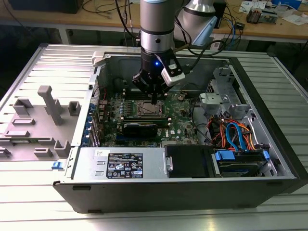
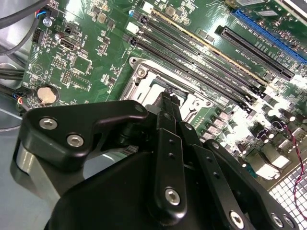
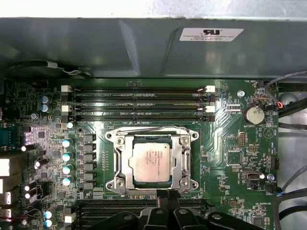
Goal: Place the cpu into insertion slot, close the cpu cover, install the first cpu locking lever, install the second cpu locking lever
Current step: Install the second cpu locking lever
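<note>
cpu seated in insertion slot — cpu cover down, gripper beside

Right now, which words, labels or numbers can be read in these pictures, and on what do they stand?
White sticker on case wall: print too small to read.
Black label on power supply: too small to read.
cpu top: faint print, unreadable.

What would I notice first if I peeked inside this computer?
The shiny square cpu sitting under the silver cpu cover, in the middle of the green motherboard. Just beside it hangs the robot's black pincer, reaching down into the open computer case.
</note>
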`<state>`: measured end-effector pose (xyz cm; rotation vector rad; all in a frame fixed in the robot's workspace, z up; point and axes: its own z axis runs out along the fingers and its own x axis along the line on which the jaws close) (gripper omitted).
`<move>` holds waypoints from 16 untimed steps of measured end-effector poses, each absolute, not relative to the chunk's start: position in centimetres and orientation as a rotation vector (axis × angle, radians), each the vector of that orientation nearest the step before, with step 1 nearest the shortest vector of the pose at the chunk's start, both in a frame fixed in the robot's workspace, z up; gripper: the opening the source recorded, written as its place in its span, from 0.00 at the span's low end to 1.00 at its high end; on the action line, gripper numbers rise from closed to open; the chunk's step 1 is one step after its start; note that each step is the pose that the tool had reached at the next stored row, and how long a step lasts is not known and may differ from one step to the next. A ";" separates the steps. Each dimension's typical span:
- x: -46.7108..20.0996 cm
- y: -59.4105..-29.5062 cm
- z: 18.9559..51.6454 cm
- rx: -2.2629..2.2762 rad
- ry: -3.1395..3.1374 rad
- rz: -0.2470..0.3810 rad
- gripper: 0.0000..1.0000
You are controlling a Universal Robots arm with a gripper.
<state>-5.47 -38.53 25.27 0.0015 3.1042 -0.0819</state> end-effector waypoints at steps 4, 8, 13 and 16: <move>-5.5 -38.5 25.3 0.001 3.104 -0.082 0.11; -5.5 -38.5 25.3 0.002 3.104 -0.082 0.11; -5.5 -38.8 25.3 0.001 3.104 -0.082 0.11; -5.5 -38.8 25.3 0.001 3.104 -0.082 0.11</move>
